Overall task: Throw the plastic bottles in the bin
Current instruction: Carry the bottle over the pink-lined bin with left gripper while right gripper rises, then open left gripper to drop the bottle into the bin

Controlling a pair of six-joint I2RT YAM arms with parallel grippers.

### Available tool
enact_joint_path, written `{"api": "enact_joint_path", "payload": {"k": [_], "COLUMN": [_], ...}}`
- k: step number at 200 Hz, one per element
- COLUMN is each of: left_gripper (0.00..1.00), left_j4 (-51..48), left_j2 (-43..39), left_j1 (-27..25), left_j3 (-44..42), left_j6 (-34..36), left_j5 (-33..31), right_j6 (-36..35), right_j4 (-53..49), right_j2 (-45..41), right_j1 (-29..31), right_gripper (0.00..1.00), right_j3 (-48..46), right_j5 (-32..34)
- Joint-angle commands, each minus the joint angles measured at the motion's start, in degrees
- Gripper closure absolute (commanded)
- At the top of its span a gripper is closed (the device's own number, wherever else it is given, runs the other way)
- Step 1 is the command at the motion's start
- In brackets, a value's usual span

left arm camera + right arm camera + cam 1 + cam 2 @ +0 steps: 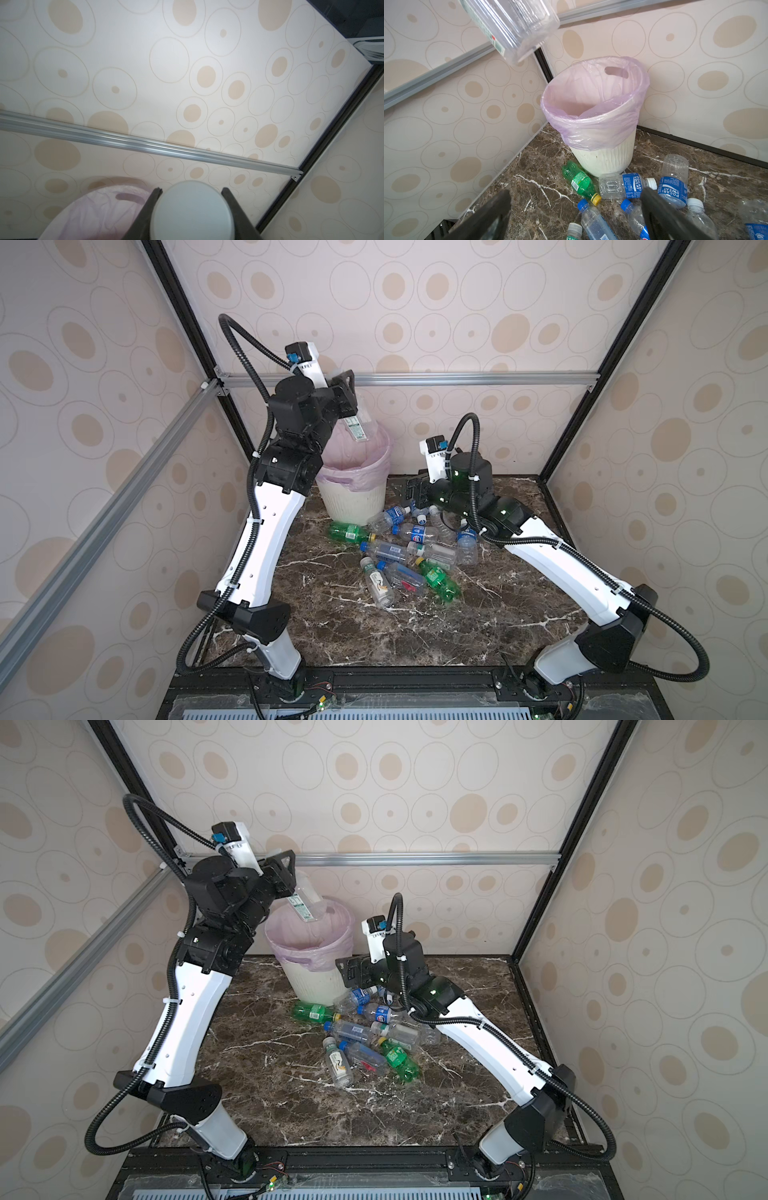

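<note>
My left gripper (348, 394) (287, 874) (192, 189) is shut on a clear plastic bottle (360, 423) (306, 903) by its white cap (192, 214). It hangs tilted, base down, above the mouth of the bin (356, 499) (315, 982), a white ribbed basket lined with a pink bag (93, 209). The right wrist view shows the bottle's base (517, 27) above the bin (604, 158). Several plastic bottles (399, 551) (361, 1036) lie in a heap on the table before the bin. My right gripper (406, 489) (348, 971) (576, 192) stands open and empty high above the table.
The marble table (478, 626) is fenced by patterned walls and an aluminium rail (457, 379) behind the bin. Two green bottles (349, 532) (438, 578) lie at the heap's edges. Blue-labelled bottles (623, 186) lie by the bin's foot.
</note>
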Motion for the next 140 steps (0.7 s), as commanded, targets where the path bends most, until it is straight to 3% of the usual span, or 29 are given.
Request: {"api": "enact_joint_path", "payload": {"k": [1, 30, 45, 50, 67, 77, 93, 140], "left_gripper": [0.64, 0.65, 0.59, 0.55, 0.29, 0.21, 0.02, 0.01], "left_j4": [0.84, 2.61, 0.85, -0.16, -8.50, -11.93, -12.17, -5.50], "left_j2": [0.29, 3.79, 7.77, 9.34, 15.46, 17.69, 16.45, 5.78], "left_j1": [2.18, 5.94, 7.41, 7.88, 8.30, 8.20, 8.21, 8.20], "left_j3": [1.63, -3.38, -3.70, -3.05, 4.49, 8.49, 7.30, -7.26], "left_j6": [4.71, 0.31, -2.48, -3.31, -4.74, -5.12, -5.43, -5.03], "left_j5": [-4.81, -2.85, 0.58, 2.38, 5.45, 7.06, 8.93, 11.17], "right_j6": [-0.58, 0.65, 1.56, 1.85, 2.58, 2.97, 3.35, 4.90], "right_j4": [-0.65, -0.76, -0.90, -0.94, -0.95, -0.94, -0.68, -0.39], "right_j2": [-0.27, -0.45, -0.69, -0.85, -1.74, -2.38, -3.17, -3.69], "right_j1": [0.25, 0.15, 0.17, 0.19, 0.12, 0.19, 0.19, 0.14], "right_gripper": [0.00, 0.00, 0.00, 0.00, 0.00, 0.00, 0.00, 0.00], "right_j3": [0.37, -1.83, -2.79, -3.31, -4.99, -6.24, -7.82, -10.07], "right_j5": [0.78, 0.70, 0.37, 0.39, 0.18, 0.34, 0.50, 0.31]}}
